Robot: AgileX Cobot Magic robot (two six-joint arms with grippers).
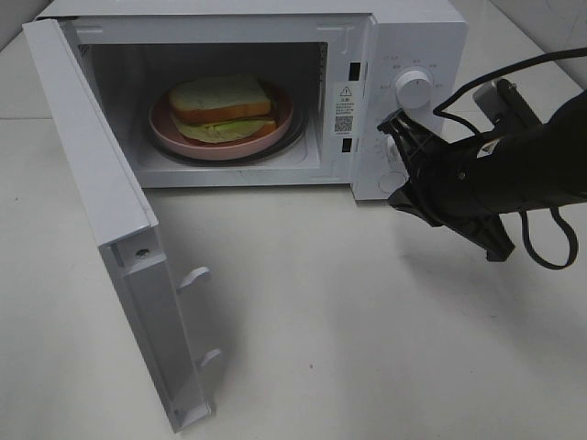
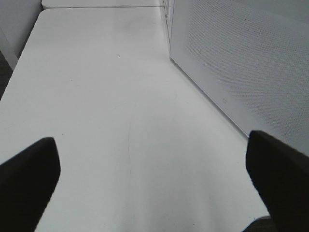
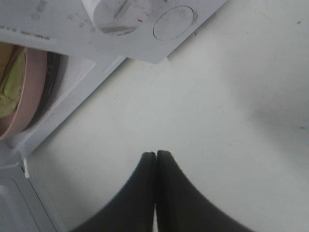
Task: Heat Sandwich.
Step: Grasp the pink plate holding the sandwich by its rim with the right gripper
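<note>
The sandwich, pale bread with green filling, lies on a round pink plate inside the white microwave. The microwave's door stands swung wide open to the front left. My right gripper hovers in front of the control panel's lower part, to the right of the cavity. Its fingers are shut with nothing between them. The right wrist view catches an edge of the sandwich and the plate. My left gripper is open over bare table, beside the microwave's perforated outer wall. It does not show in the exterior view.
Two dials and a round button are on the control panel. The open door juts toward the table's front left. The white table stretches in front of the microwave. A black cable loops from the right arm.
</note>
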